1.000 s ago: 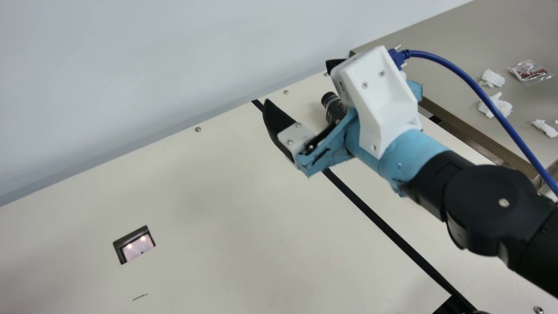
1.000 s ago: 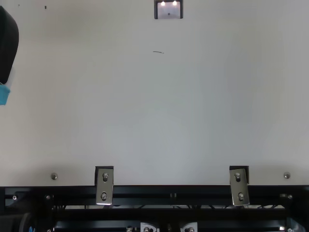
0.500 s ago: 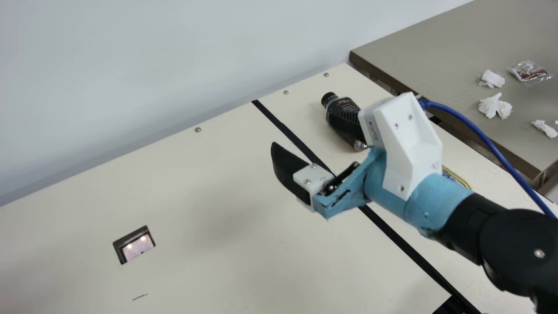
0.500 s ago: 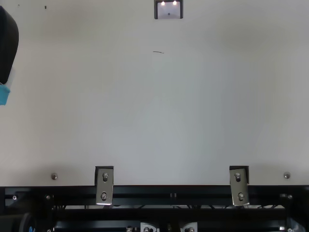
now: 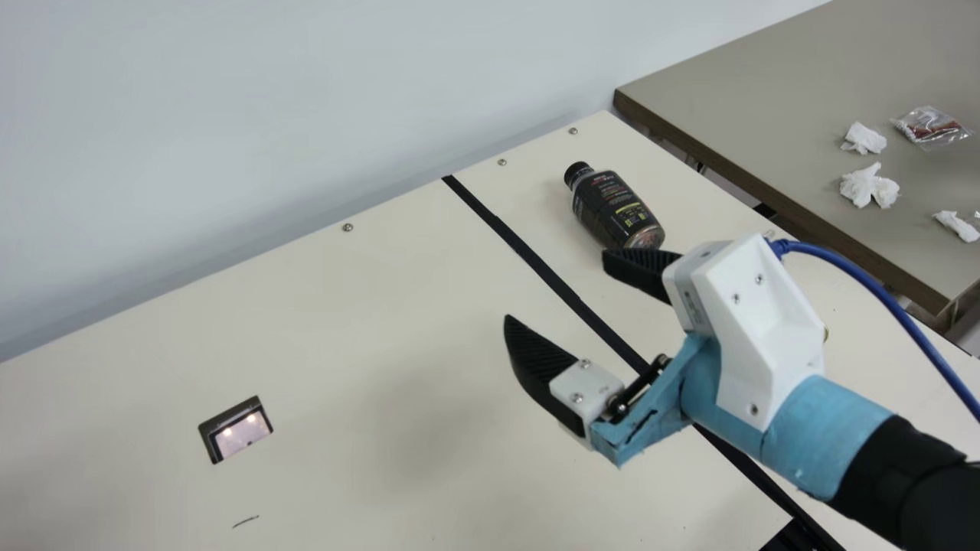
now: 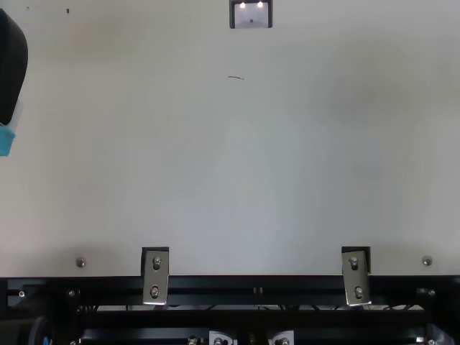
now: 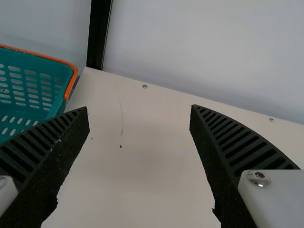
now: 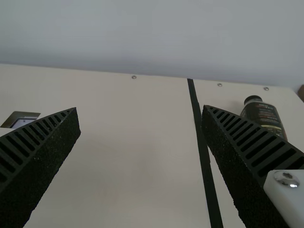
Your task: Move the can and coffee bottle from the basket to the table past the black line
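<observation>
The coffee bottle [image 5: 612,207] lies on its side on the table [image 5: 344,383], past the black line [image 5: 565,293], near the far right corner, cap towards the far edge. Close to its base, the right end effector [image 5: 556,287] hangs with fingers wide apart. The left end effector [image 7: 140,108] is also spread wide; the teal basket [image 7: 72,80] sits beside the far left corner.

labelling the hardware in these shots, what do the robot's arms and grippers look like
The right arm is black, with a light-blue sleeve, a white bracket and a blue cable. Its gripper and the left gripper have black, ribbed, tapering fingers on white mounts with silver screws.
</observation>
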You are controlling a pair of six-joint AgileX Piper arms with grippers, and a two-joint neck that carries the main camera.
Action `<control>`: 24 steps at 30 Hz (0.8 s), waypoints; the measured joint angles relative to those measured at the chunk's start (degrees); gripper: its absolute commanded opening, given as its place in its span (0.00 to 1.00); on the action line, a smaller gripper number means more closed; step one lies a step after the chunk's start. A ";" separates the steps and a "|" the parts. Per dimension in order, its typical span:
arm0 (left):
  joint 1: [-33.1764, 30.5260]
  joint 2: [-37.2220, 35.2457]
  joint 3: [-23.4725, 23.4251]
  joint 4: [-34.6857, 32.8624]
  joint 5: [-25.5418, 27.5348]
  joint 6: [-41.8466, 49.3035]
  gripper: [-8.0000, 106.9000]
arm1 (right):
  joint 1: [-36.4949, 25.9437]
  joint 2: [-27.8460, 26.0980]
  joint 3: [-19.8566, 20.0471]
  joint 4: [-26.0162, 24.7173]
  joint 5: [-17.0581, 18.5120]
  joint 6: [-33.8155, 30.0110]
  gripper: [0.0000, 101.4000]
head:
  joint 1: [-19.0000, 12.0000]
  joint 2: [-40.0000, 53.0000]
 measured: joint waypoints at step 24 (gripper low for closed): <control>0.00 0.00 0.00 0.00 0.00 0.00 0.85 | 0.00 -0.03 0.00 -0.84 0.28 0.00 1.00 | 0.00 9.68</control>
